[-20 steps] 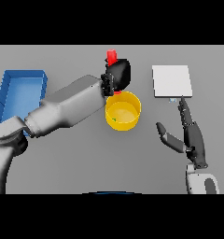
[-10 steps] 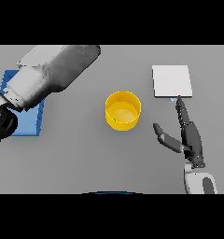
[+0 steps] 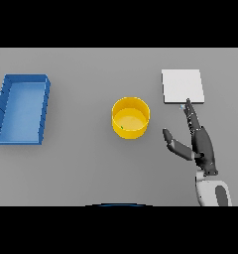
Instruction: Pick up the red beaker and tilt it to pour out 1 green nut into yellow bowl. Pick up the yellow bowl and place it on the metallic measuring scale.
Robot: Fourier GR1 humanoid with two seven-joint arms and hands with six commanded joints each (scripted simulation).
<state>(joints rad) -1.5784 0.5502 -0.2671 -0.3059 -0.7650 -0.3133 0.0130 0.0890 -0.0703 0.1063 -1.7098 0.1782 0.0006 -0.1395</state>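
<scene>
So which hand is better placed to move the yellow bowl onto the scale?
Probably the right hand. It rests open to the right of the yellow bowl and in front of the metallic scale, close to both. The left hand is not in view.

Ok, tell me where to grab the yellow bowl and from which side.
Probably pinch the yellow bowl by its right rim, coming in from the right with the open right hand. It stands upright, mouth open, and that hand is nearest.
</scene>
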